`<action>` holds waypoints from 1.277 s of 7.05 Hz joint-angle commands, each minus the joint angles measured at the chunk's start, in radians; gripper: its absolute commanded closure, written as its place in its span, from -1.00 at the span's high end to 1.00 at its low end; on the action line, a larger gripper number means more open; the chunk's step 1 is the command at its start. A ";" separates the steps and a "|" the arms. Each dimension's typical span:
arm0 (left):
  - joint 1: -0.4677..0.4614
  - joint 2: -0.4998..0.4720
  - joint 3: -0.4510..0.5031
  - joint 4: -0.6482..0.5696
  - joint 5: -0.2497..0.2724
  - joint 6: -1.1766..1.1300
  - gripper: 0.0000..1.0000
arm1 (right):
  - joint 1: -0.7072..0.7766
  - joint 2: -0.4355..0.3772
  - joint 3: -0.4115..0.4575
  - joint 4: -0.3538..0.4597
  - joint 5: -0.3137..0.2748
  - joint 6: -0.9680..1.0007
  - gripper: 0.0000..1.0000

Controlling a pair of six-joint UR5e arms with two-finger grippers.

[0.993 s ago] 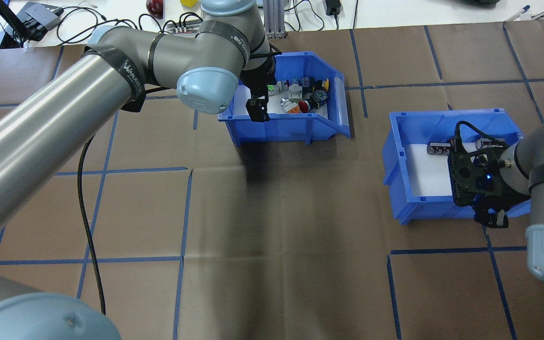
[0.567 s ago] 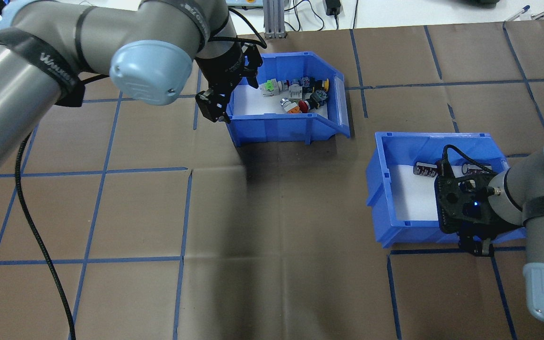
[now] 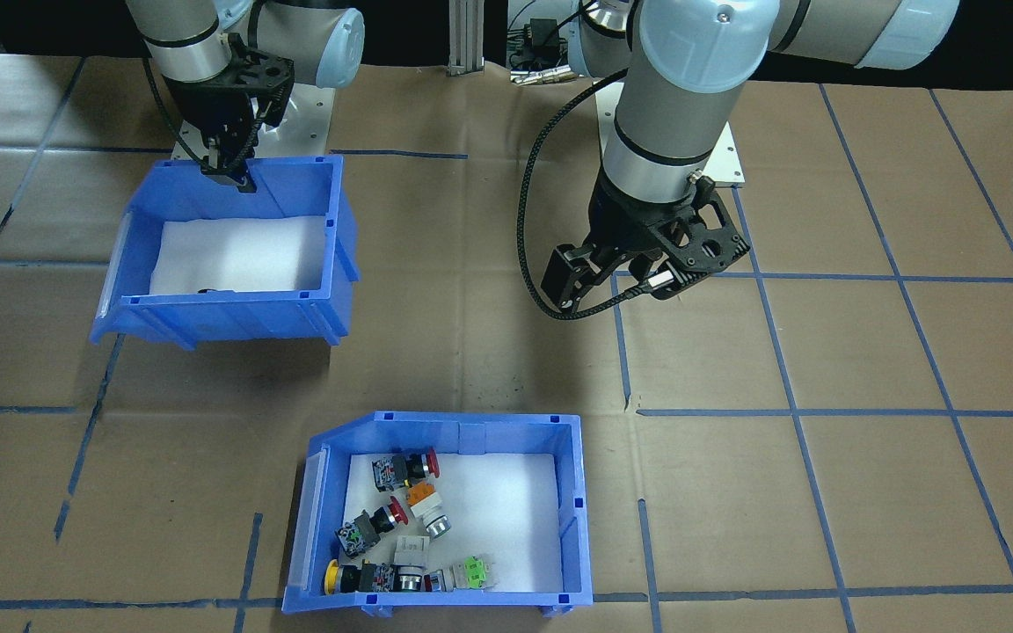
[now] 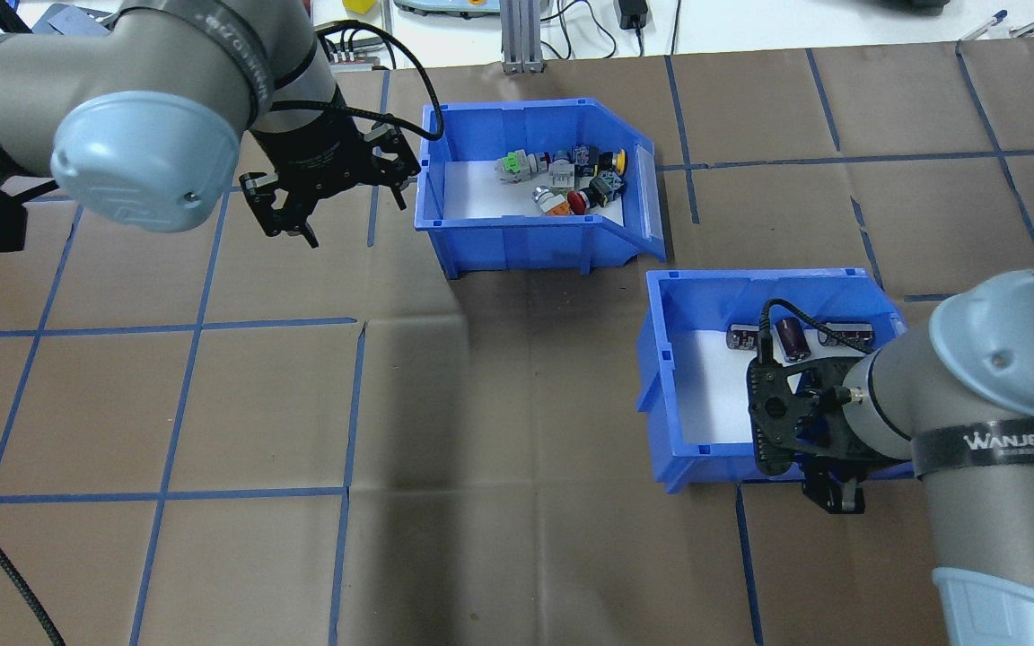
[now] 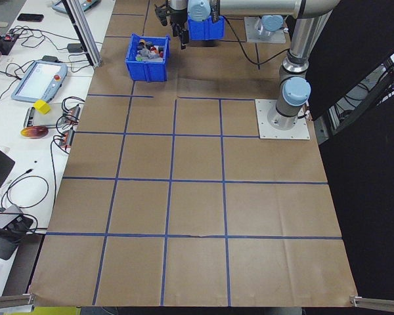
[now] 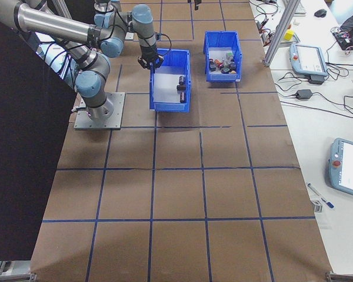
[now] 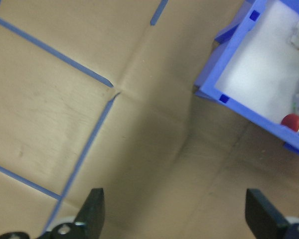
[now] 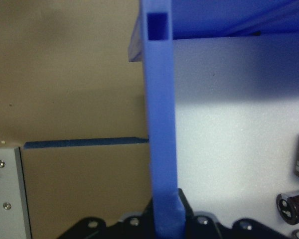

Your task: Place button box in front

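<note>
Left gripper (image 4: 288, 211) hangs wide open over bare table (image 4: 499, 449), just beside the button box (image 4: 535, 184) at the far side. Right gripper (image 3: 229, 171) pinches the other bin's (image 4: 750, 377) near wall. Risk: that bin, w/ its cylinders, could end up nearer the operators' edge instead.

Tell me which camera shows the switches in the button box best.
The exterior front-facing view: the button box sits nearest, each switch distinct. The overhead exterior view shows them smaller; the side views, tiny; the left wrist view, only a corner.
</note>
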 commanded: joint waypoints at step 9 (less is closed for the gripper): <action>0.114 0.186 -0.116 -0.034 0.007 0.505 0.99 | 0.522 0.389 -0.137 -0.264 -0.131 0.488 -0.81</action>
